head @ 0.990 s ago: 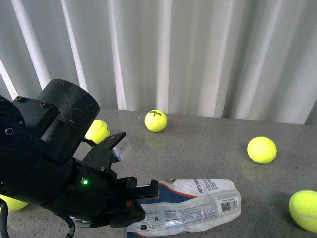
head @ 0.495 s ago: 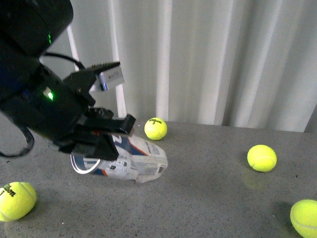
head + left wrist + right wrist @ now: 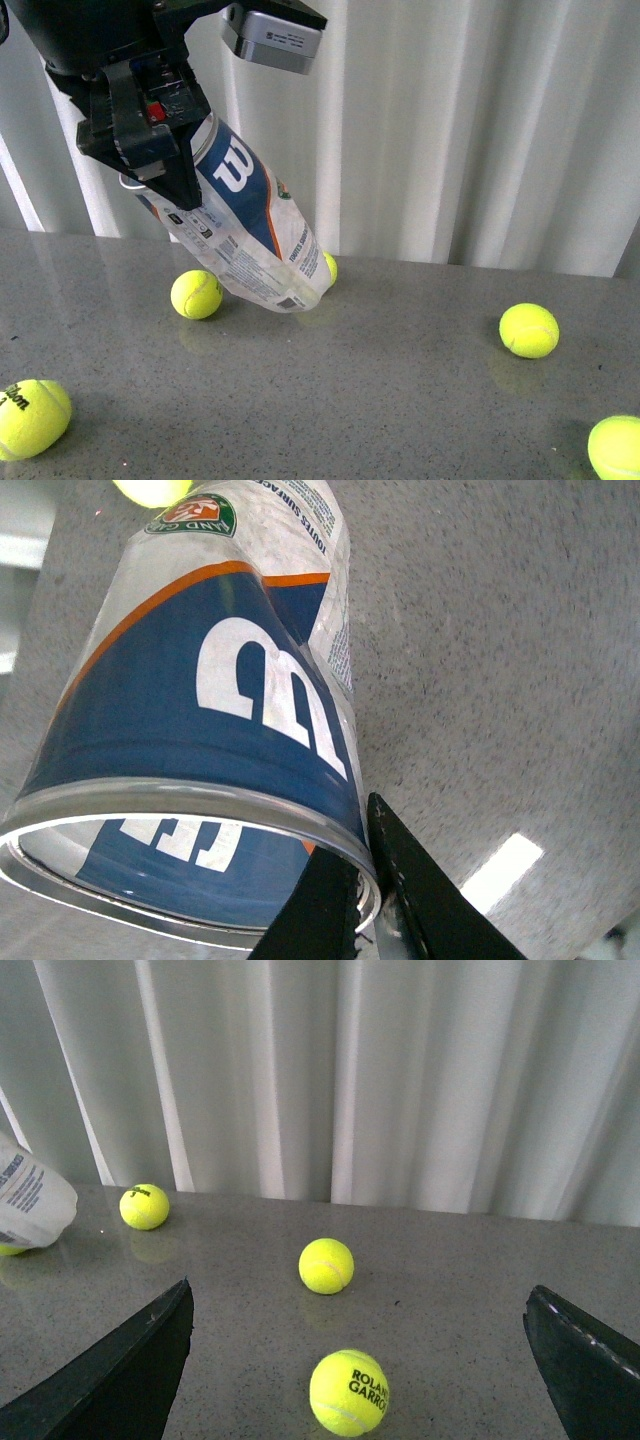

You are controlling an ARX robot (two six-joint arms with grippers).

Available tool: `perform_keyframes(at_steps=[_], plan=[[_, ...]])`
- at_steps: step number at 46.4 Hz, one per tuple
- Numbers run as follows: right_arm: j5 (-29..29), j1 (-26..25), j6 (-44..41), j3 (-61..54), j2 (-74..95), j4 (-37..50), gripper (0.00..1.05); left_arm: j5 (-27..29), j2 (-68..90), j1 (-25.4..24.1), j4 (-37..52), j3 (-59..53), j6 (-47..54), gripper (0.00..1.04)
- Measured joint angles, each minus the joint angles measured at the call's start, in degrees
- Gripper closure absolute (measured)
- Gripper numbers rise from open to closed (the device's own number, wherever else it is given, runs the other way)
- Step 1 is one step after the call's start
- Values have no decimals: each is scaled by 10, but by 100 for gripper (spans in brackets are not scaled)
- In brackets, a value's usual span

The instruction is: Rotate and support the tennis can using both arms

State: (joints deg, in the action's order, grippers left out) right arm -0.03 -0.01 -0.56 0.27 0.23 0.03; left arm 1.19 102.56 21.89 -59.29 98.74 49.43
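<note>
The tennis can (image 3: 245, 215) is tilted steeply, its metal rim up and to the left and its closed end low by the grey table (image 3: 400, 400). My left gripper (image 3: 165, 165) is shut on the rim end. In the left wrist view the black fingers (image 3: 410, 880) pinch the can's wall (image 3: 200, 700) at the rim, one inside and one outside, at my left gripper (image 3: 358, 830). My right gripper (image 3: 357, 1288) is open and wide apart, well away from the can. Only the can's closed end (image 3: 30, 1205) shows in its view. The right arm is not in the front view.
Yellow tennis balls lie around: one by the can's low end (image 3: 196, 294), one half hidden behind it (image 3: 330, 267), others at the right (image 3: 529, 330), front right (image 3: 615, 447) and front left (image 3: 32, 417). A white curtain (image 3: 450, 120) backs the table.
The can lay flat on the table a second ago. My left arm has lifted its rim end up and swung it leftward, so it now stands steeply tilted.
</note>
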Motion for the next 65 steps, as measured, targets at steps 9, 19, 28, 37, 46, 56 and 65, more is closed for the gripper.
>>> perform_keyframes(at_steps=[9, 19, 28, 37, 46, 56, 65], plan=[[0, 0, 0, 0, 0, 0, 7, 38, 8, 48, -75, 26, 143, 101], [0, 0, 0, 0, 0, 0, 7, 74, 39, 131, -67, 11, 229, 101], [0, 0, 0, 0, 0, 0, 7, 108, 66, 168, -24, -25, 264, 101], [0, 0, 0, 0, 0, 0, 7, 148, 91, 162, 13, -41, 310, 101], [0, 0, 0, 0, 0, 0, 7, 156, 101, 151, 23, -38, 330, 101], [0, 0, 0, 0, 0, 0, 7, 172, 107, 142, 26, -36, 354, 101], [0, 0, 0, 0, 0, 0, 7, 163, 112, 144, 21, -20, 356, 75]])
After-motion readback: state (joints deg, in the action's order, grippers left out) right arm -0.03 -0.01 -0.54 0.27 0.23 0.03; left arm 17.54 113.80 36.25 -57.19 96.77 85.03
